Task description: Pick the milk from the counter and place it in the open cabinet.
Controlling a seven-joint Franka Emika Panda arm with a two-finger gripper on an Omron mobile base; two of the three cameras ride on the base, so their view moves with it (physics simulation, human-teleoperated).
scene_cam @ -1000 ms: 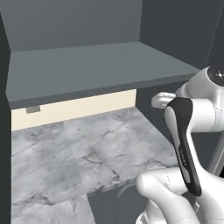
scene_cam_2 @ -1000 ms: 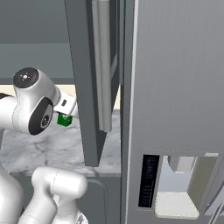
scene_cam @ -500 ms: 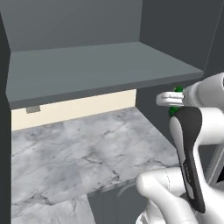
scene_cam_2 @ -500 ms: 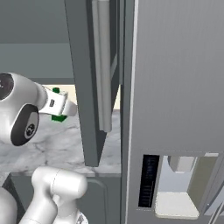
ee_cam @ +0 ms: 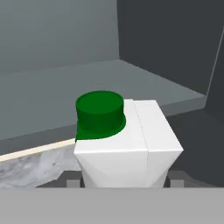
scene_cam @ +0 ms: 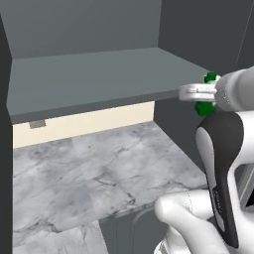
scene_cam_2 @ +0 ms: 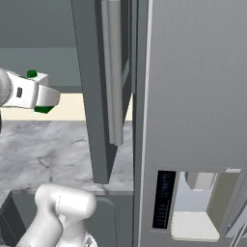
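Note:
My gripper (scene_cam: 195,92) is shut on the milk (scene_cam: 203,108), a small white carton with a green cap and green lower band. It hangs in the air at the right front corner of the open cabinet (scene_cam: 89,74), about level with the shelf's front edge. The marble counter (scene_cam: 89,168) lies below. From the right, the gripper (scene_cam_2: 47,96) holds the milk (scene_cam_2: 40,77) left of the open door. In the hand view the milk (ee_cam: 140,148) sits upright between the fingertips (ee_cam: 72,181), with the cabinet shelf (ee_cam: 43,96) ahead and slightly lower.
The cabinet's open door (scene_cam_2: 96,96) with its long handle (scene_cam_2: 114,72) stands just right of the gripper. Beyond it rises a grey fridge (scene_cam_2: 193,82) with a dispenser (scene_cam_2: 193,202). A cream backsplash (scene_cam: 84,121) runs under the shelf. The cabinet's dark right wall (scene_cam: 203,34) is close.
The gripper has risen with the milk from below the shelf's edge up to shelf height. The hold has stayed the same.

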